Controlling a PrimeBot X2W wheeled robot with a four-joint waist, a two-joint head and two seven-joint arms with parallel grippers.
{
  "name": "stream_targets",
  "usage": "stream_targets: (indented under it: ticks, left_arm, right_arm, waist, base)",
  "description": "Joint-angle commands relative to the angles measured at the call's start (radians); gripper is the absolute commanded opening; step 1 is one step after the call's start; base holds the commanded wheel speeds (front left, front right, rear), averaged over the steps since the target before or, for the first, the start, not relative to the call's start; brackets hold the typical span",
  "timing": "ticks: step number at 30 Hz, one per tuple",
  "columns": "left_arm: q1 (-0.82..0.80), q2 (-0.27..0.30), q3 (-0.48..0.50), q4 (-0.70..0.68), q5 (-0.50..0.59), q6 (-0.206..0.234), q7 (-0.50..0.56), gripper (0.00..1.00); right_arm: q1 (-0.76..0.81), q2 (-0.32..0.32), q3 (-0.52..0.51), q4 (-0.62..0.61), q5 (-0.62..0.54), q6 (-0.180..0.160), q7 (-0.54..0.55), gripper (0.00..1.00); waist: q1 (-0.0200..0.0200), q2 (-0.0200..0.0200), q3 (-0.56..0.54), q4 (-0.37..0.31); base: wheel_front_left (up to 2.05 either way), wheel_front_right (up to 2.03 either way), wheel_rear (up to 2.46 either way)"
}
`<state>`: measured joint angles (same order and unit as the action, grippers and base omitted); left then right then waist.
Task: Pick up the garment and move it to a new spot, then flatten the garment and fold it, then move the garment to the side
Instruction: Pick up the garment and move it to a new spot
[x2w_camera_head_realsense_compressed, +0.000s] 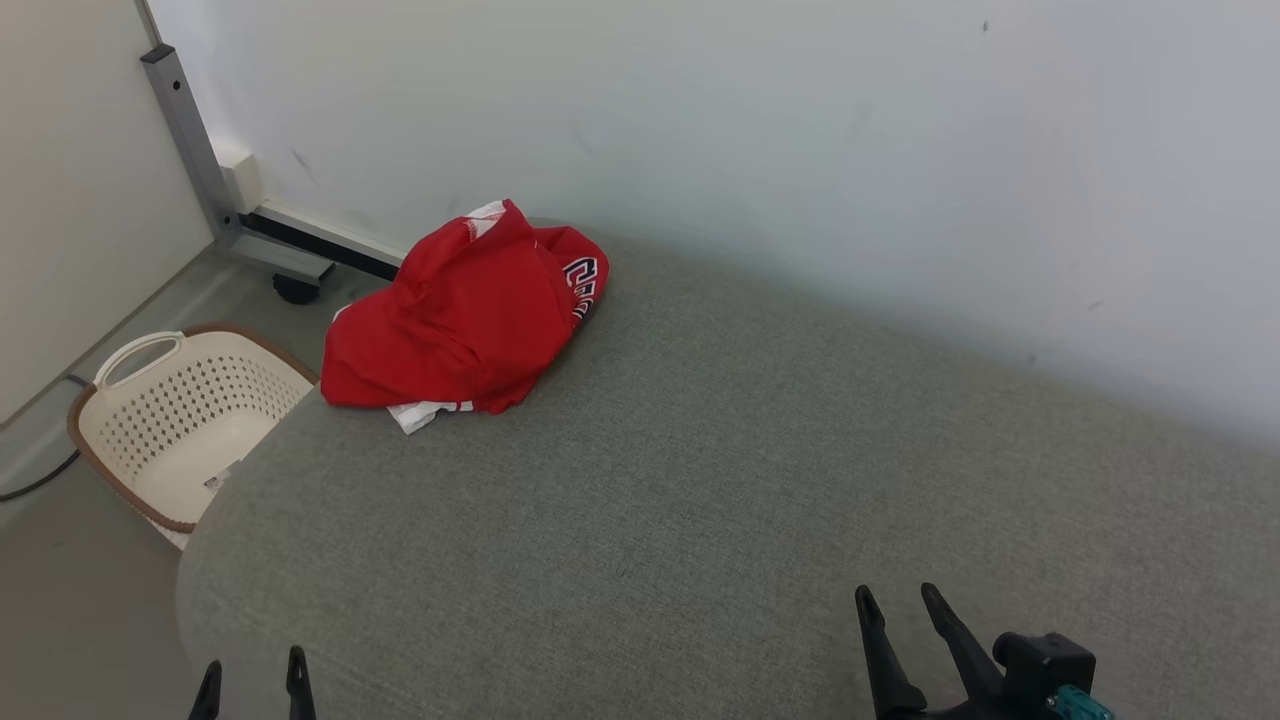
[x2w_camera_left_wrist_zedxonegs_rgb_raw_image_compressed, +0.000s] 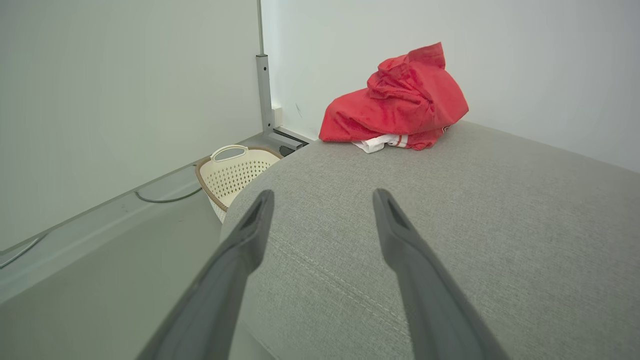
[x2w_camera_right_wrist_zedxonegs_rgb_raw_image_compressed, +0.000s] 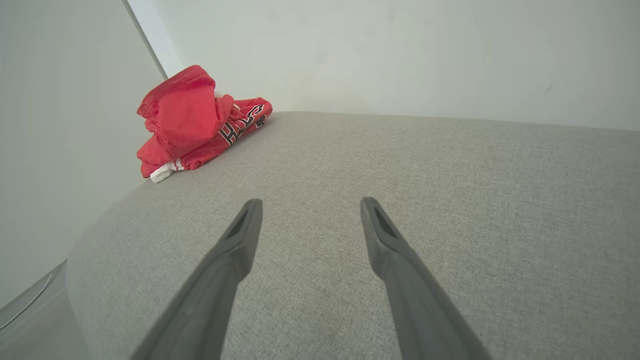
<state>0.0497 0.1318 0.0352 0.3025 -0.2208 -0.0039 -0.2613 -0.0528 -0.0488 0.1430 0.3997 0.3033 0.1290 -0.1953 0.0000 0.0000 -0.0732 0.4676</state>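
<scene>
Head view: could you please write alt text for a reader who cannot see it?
A crumpled red garment lies at the far left corner of a grey upholstered surface. A cream basket stands on the floor beside it; the left gripper and right gripper are open and empty at the bottom edge.

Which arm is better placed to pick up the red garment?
Left, probably. The red garment lies bunched at the far left of the grey surface, more in line with the left gripper; the right gripper would reach across. Both are open and empty.

garment (x2w_camera_head_realsense_compressed: 455, 315) | red, white trim | crumpled heap | cushion's far-left corner
</scene>
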Motion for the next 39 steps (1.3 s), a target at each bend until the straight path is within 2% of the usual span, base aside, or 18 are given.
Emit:
stream_targets:
  ticks: [1,9,15,19,22,23,27,31,34,39]
  left_arm:
    - [0.015,-0.001,0.002,-0.006,-0.002,0.004,-0.003,1.0]
    - [0.001,-0.01,0.015,-0.003,-0.034,0.005,0.001,1.0]
    - [-0.066,-0.011,-0.008,0.036,-0.059,-0.024,0.06,1.0]
    - [-0.195,0.013,-0.048,0.099,-0.047,-0.052,0.115,1.0]
    - [-0.301,0.028,-0.06,0.171,-0.053,-0.067,0.161,1.0]
    - [-0.379,0.038,-0.065,0.226,-0.066,-0.075,0.215,1.0]
    - [-0.551,0.07,-0.072,0.325,-0.107,-0.1,0.341,1.0]
    - [-0.696,0.106,-0.088,0.398,-0.114,-0.114,0.385,1.0]
    - [-0.779,0.102,-0.088,0.467,-0.13,-0.112,0.42,1.0]
    - [-0.846,0.136,-0.082,0.559,-0.145,-0.11,0.464,1.0]
  right_arm:
    - [-0.011,-0.003,0.004,0.002,0.001,0.003,-0.008,1.0]
    - [-0.025,-0.003,0.02,0.027,0.009,0.003,-0.017,1.0]
    - [0.007,-0.003,0.022,0.035,0.021,0.003,-0.024,1.0]
    - [0.042,-0.003,0.0,0.017,0.005,0.003,-0.019,1.0]
    - [0.043,-0.002,-0.003,-0.026,-0.018,0.003,0.005,1.0]
    - [0.039,-0.003,-0.006,-0.066,-0.038,0.003,0.033,1.0]
    - [0.015,-0.003,-0.028,-0.176,-0.093,0.003,0.1,1.0]
    - [0.0,-0.003,-0.044,-0.278,-0.125,0.003,0.16,1.0]
    - [-0.015,-0.003,-0.049,-0.336,-0.137,0.003,0.186,1.0]
    - [-0.024,-0.002,-0.037,-0.397,-0.134,0.003,0.203,1.0]
  waist:
    - [0.0,0.0,0.005,0.005]
    - [0.0,0.0,0.002,0.002]
    - [0.0,0.0,-0.013,-0.011]
    - [0.0,0.0,-0.019,-0.024]
    - [0.0,0.0,0.015,-0.081]
    - [0.0,0.0,0.049,-0.129]
    - [0.0,0.0,0.157,-0.22]
    - [0.0,0.0,0.253,-0.295]
    - [0.0,0.0,0.301,-0.342]
    - [0.0,0.0,0.362,-0.414]
  base:
    - [0.0,0.0,0.0]
    - [0.0,0.0,0.0]
    - [0.0,0.0,0.0]
    - [0.0,0.0,0.0]
    - [0.0,0.0,0.0]
    - [0.0,0.0,0.0]
    - [0.0,0.0,0.0]
    - [0.0,0.0,0.0]
    - [0.0,0.0,0.0]
    - [0.0,0.0,0.0]
